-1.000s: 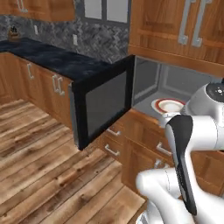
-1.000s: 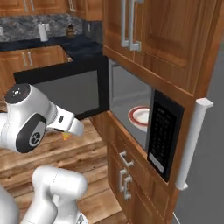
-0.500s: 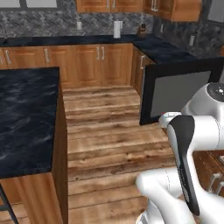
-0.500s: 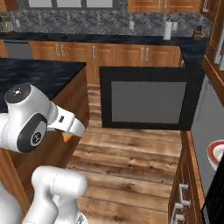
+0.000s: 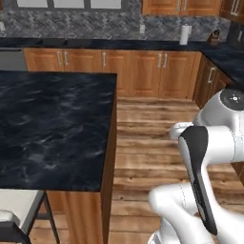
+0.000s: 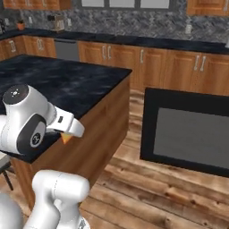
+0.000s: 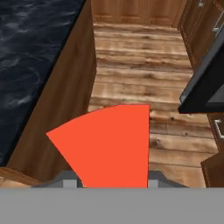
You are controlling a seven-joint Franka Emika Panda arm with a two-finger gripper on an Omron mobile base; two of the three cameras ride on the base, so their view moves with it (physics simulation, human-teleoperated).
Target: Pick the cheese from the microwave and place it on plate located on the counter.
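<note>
An orange-red wedge, the cheese (image 7: 111, 144), sits between my fingertips in the hand view, and my gripper (image 7: 111, 181) is shut on it. From the right base view a small orange corner of the cheese (image 6: 66, 138) pokes out under the white hand of the gripper (image 6: 71, 130). The black marble counter (image 5: 52, 124) is an island to my left, and its edge (image 7: 30, 48) runs beside the held cheese, which hangs over the wooden floor. The microwave's black open door (image 6: 188, 132) stands at the right. The red-rimmed white plate is out of view.
Wooden cabinets with silver handles (image 5: 133, 66) line the far wall under a second black top. A paper towel roll (image 5: 184, 34) stands on it. A grey chair seat (image 5: 14, 209) sits by the island's near end. Plank floor (image 5: 147, 143) lies between island and cabinets.
Both base views have swung away from the microwave as the base turned, bringing the island counter into view. The cheese stays in the shut gripper.
</note>
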